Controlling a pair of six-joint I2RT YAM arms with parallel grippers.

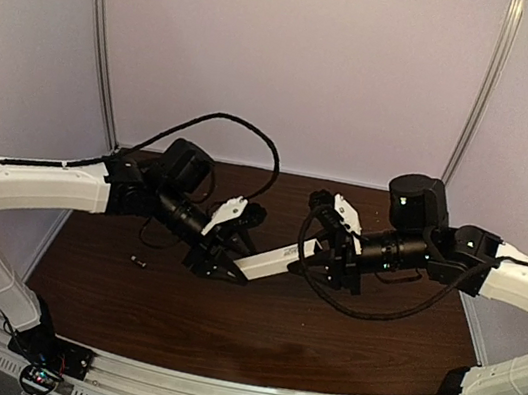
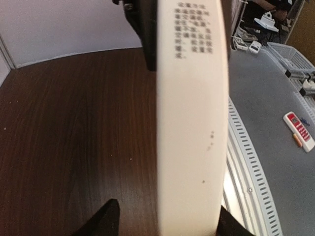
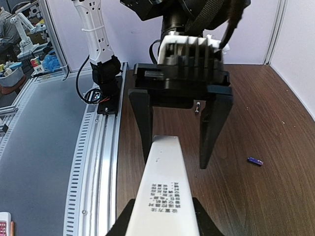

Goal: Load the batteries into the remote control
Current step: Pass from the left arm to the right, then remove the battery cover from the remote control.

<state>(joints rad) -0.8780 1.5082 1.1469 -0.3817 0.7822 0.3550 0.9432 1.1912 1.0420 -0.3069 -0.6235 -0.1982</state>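
Remote control (image 1: pixel 279 259): white bar, off the table (image 1: pixel 321 339), over its middle. In the top view its long axis runs from 8 o'clock to 2 o'clock. A block of small dark print sits on the face toward the 2 o'clock end.

Right gripper (image 3: pixel 162 219): clamped on the 2 o'clock end of the remote control. In its wrist view both dark fingers flank the bar and press its sides. It is the only tool grasping the bar.

Left gripper (image 3: pixel 175 160): released, at the 8 o'clock end. The jaws stand wider than the bar. The bar's end lies between them. Seen from the right wrist, that end is close against the finger at 9 o'clock, with a clear gap to the finger at 3 o'clock. Whether the near finger actually touches cannot be told.

Dark battery (image 1: pixel 139 261): lying on the table, at 9 o'clock from the left gripper in the top view, well apart from the bar.

Bluish-purple battery (image 3: pixel 254 161): lying on the wood at 3 o'clock from the left gripper in the right wrist view, well clear of both tools. Not made out in the top view.

Beyond the table edge, the left wrist view shows a red-and-white handset (image 2: pixel 299 130) on the grey floor at 3 o'clock.
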